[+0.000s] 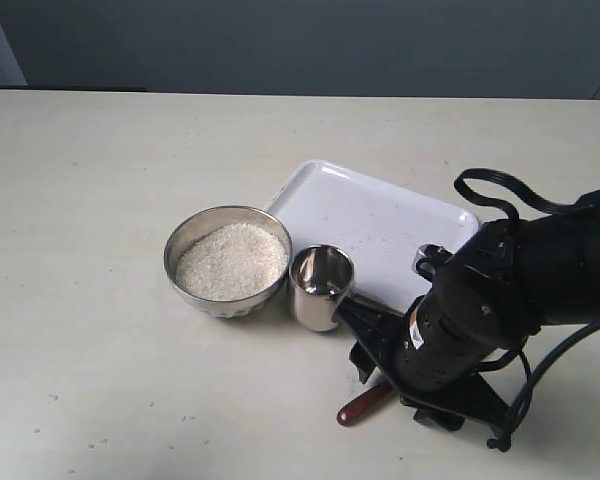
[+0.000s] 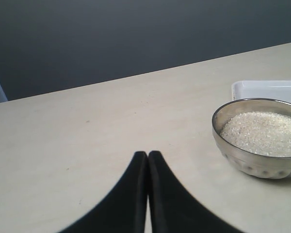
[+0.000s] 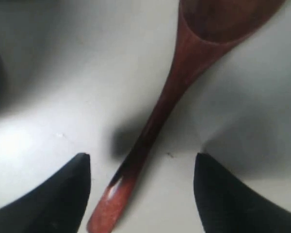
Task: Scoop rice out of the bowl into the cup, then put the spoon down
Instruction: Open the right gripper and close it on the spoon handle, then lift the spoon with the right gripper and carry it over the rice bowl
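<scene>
Since the right gripper [image 3: 140, 158] has its fingers [image 3: 63, 194] spread wide and clamps nothing, we log it as empty. The spoon [image 3: 182, 68] lies flat between the fingers and touches neither. In the exterior view we only get the spoon's handle end, poking out from under the right arm onto the desk [image 1: 100, 180], near the cup [image 1: 318, 295]. The cup is upright, just beside the bowl [image 1: 225, 303], at the near edge of the white tray [image 1: 380, 225]. We can't tell what's inside the cup. The bowl holds a broad mound of rice [image 1: 230, 262]. On the left gripper [image 2: 148, 156] the fingers are pressed together and hold nothing. It sits over bare desk, with the bowl ahead of it and apart.
</scene>
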You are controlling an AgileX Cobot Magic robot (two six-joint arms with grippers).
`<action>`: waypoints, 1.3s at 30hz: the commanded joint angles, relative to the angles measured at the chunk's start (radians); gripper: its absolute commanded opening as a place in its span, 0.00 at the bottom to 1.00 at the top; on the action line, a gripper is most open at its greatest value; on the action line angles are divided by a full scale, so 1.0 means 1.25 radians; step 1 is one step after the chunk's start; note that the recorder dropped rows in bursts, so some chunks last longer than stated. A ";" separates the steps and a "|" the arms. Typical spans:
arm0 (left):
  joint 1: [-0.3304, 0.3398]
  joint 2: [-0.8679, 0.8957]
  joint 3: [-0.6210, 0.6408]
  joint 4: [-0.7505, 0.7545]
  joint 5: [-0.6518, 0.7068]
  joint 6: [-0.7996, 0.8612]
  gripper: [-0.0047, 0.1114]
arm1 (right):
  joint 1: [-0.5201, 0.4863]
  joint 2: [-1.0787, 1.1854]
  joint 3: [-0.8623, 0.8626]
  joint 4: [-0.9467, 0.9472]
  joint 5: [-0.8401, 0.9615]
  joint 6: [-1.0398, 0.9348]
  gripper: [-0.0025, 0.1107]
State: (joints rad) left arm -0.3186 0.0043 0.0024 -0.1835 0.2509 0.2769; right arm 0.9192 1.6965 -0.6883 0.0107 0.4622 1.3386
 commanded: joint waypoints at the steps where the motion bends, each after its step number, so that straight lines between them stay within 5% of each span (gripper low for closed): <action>1: -0.004 -0.003 -0.002 0.001 -0.008 -0.004 0.04 | 0.000 0.020 0.003 -0.001 0.010 -0.001 0.55; 6: -0.004 -0.003 -0.002 0.001 -0.008 -0.004 0.04 | 0.000 0.019 0.003 -0.009 0.001 -0.003 0.48; 14: -0.004 -0.003 -0.002 0.001 -0.008 -0.004 0.04 | 0.000 0.019 0.003 -0.004 0.003 -0.056 0.02; 21: -0.004 -0.003 -0.002 0.001 -0.008 -0.004 0.04 | 0.000 0.019 0.003 -0.004 0.037 -0.206 0.02; 39: -0.004 -0.003 -0.002 0.001 -0.008 -0.004 0.04 | 0.000 0.018 0.003 0.017 0.069 -0.206 0.02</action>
State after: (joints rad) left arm -0.3186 0.0043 0.0024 -0.1835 0.2527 0.2769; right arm 0.9192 1.7149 -0.6902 0.0331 0.5153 1.0894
